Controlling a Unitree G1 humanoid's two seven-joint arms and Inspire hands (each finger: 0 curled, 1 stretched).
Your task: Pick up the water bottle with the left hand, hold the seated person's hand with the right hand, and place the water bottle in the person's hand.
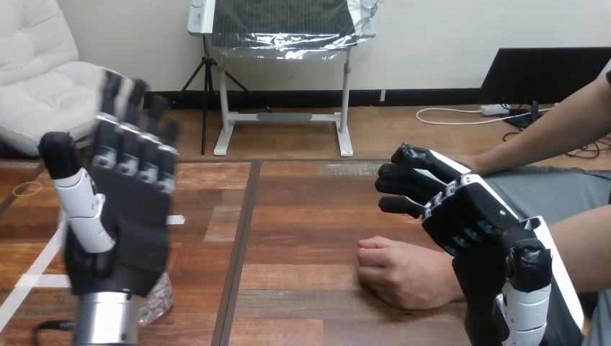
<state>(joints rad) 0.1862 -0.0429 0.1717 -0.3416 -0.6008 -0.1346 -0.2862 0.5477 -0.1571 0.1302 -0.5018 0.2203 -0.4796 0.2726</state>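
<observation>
My left hand [122,216] is raised over the table's left part, palm towards me, fingers straight and spread, thumb up. Just behind its wrist stands the clear water bottle [160,299], of which only a low bit shows; I cannot tell if they touch. The person's hand [400,272] lies as a loose fist on the table right of centre. My right hand [468,216] hovers above that wrist, back to the right, fingers loosely bent and pointing left, around nothing. A second arm of the person [555,133] reaches in from the upper right, its hand hidden behind my right hand.
The wooden table [310,216] has a dark seam [241,245] running front to back. White tape strips [36,280] and a small white tag [175,220] lie at the left, with a yellow rubber band [29,189] near the far left edge.
</observation>
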